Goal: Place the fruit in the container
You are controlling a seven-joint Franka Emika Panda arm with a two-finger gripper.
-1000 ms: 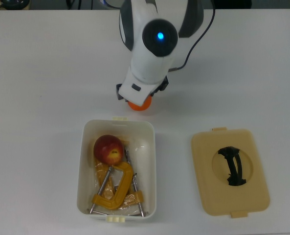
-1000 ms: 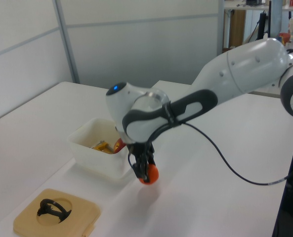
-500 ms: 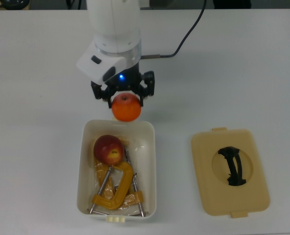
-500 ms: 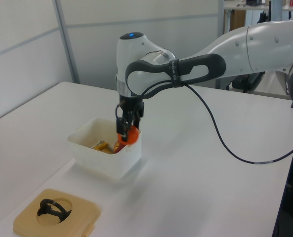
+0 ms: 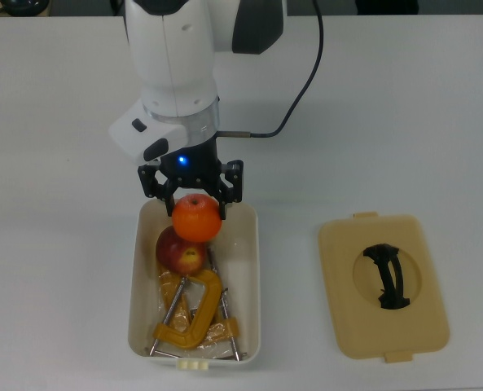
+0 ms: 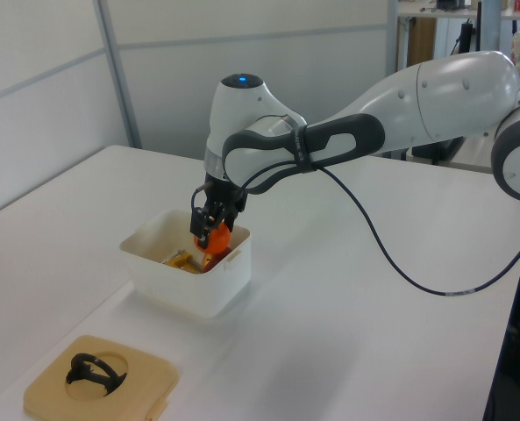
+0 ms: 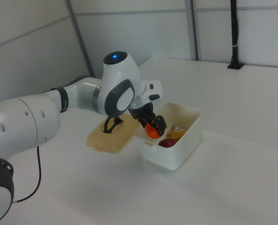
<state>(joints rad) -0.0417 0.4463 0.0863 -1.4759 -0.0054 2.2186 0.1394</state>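
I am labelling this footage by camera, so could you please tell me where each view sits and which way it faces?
Top view: overhead, looking straight down; pincer holds orange above tub.
Left view: low by the lid, looking across the table; part of the arm shows.
Right view: opposite side; arm enters from the right view's left.
All share tub and orange.

The gripper point(image 5: 194, 189) holds the orange point(image 5: 196, 218) above the container point(image 5: 250, 269), directly over the apple point(image 5: 178, 252) lying at the end nearest the arm. A C-clamp point(image 5: 194, 314) lies in the container's other end, while the lid point(image 5: 384, 285) rests on the table point(image 5: 62, 204) well apart, on the top view's right.
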